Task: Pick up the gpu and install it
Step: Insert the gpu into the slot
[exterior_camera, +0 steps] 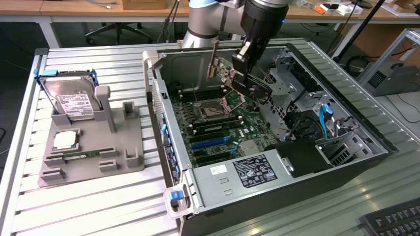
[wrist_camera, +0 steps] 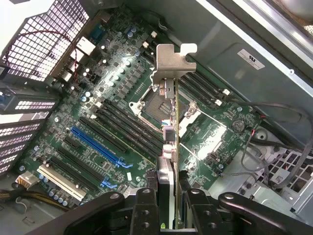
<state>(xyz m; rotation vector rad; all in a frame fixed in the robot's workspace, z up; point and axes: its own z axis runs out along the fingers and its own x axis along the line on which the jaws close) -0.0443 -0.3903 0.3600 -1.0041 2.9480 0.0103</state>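
Observation:
My gripper (exterior_camera: 245, 73) hangs inside the open computer case (exterior_camera: 367, 157), shut on the gpu (exterior_camera: 226, 74). The card has a green board, a black face and a silver end bracket, and it is held tilted above the motherboard (exterior_camera: 217, 129), apart from it. In the wrist view the gpu (wrist_camera: 171, 63) appears edge-on with its silver bracket at the far end. It is clamped between the black fingers (wrist_camera: 145, 205) of my gripper (wrist_camera: 168, 208). Beneath it lie the empty CPU socket (wrist_camera: 155, 105) and the motherboard (wrist_camera: 107, 78). The blue expansion slot (wrist_camera: 95, 146) sits off to one side.
A grey fixture (exterior_camera: 118, 142) at the exterior view's left holds a hard drive (exterior_camera: 72, 101), a CPU (exterior_camera: 66, 140) and a RAM stick (exterior_camera: 78, 155). A power supply (exterior_camera: 243, 174), drive cages (exterior_camera: 288, 78) and cables (exterior_camera: 325, 118) crowd the case. A keyboard (exterior_camera: 394, 221) lies at the near right.

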